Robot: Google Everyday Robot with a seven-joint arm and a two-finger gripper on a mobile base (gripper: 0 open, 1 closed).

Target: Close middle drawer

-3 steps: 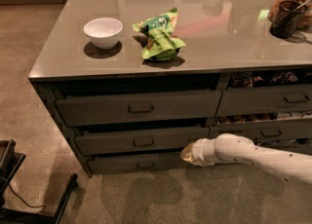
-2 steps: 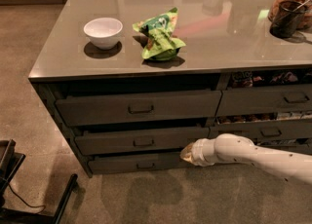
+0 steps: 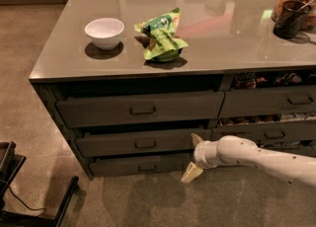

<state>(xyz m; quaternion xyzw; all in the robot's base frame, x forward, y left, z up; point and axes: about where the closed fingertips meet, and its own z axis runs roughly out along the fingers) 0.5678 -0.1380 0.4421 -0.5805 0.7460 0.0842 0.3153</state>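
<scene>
The middle drawer is the wide dark front with a small pull handle at its centre, on the left half of the cabinet. It stands out a little, with a dark gap above it. My gripper is on the end of the white arm that reaches in from the right. It sits at the right end of the middle drawer's front. It is open and empty: one tan fingertip points up by the drawer's right end, and the other points down in front of the bottom drawer.
A taller top drawer and a low bottom drawer sit above and below. Narrower drawers on the right are partly open. On the counter are a white bowl, a green bag and jars. A black base stands at the lower left.
My gripper has opened wide at the drawer's right end. The middle drawer has not visibly moved.
</scene>
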